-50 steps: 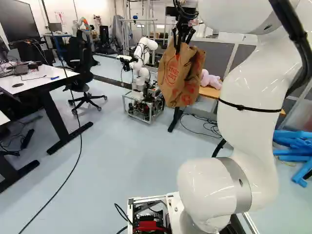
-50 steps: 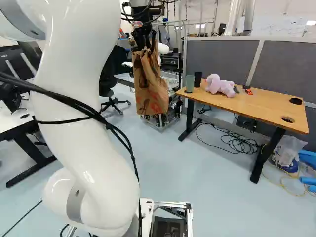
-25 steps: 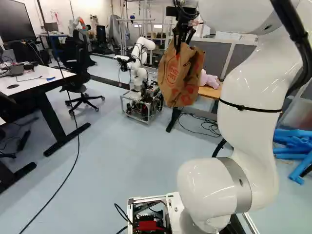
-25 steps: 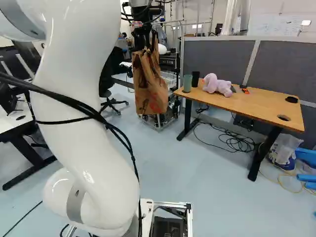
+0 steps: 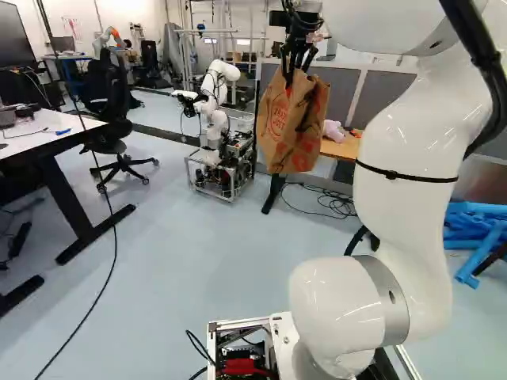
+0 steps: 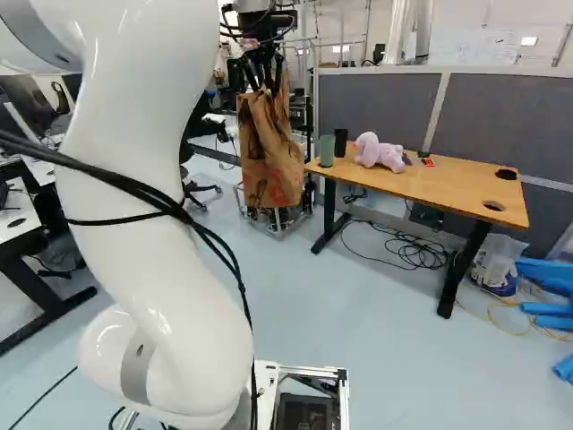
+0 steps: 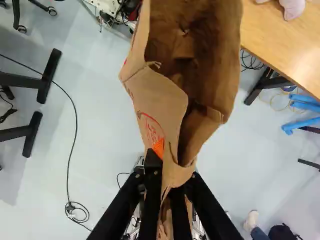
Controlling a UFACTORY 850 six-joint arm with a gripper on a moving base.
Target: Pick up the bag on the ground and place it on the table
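Base has moved: room shifted left in both base views against arm's foot joint; arm pose about same, bag still held.

Left base view: claw (image 5: 290,79) gripping brown paper bag (image 5: 291,131), hanging upright in air above floor. Another robot (image 5: 212,111) left of bag, farther off.

Right base view: bag left of wooden bench (image 6: 425,182). On bench, near its left end: green cup (image 6: 328,150), dark cup (image 6: 340,141), pink plush toy (image 6: 380,153) right of them.

Wrist view: claw (image 7: 170,186) closed on bag's gathered rim; bag mouth ahead, gaping; bench beside bag.
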